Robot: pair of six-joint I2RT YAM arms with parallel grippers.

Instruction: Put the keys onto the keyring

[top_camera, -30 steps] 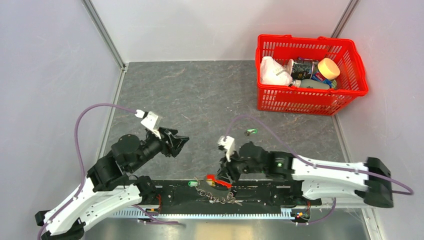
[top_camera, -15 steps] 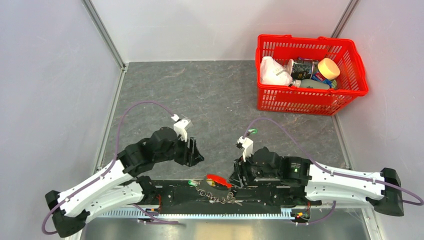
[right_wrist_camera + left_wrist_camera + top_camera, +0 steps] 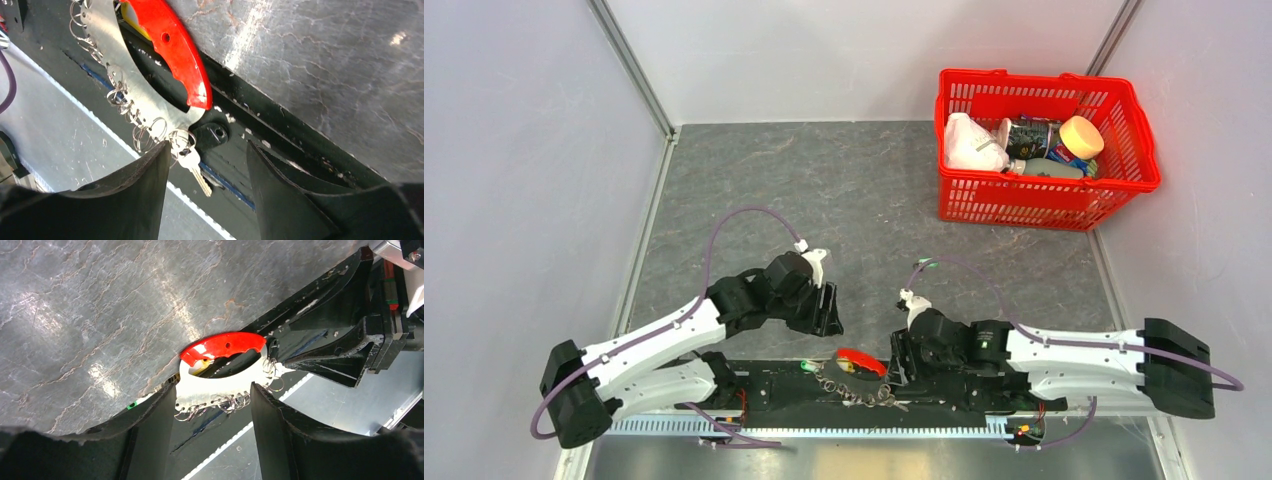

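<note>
Spread and empty: left pincer [image 3: 831, 316] and right pincer [image 3: 897, 356], flanking keyring [image 3: 856, 372] at worktop's [image 3: 754, 190] six o'clock edge.
Could shove it off black rail [image 3: 944, 395] by closing off-centre; could miss green-tagged key [image 3: 927, 264], loose at one o'clock.

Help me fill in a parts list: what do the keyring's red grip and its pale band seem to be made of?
The red grip looks like moulded plastic: uniform colour, soft glossy highlight, a small hole. The pale band looks like flat sheet metal, silvery, with wire rings hooked along its edge; which metal, I cannot tell.
</note>
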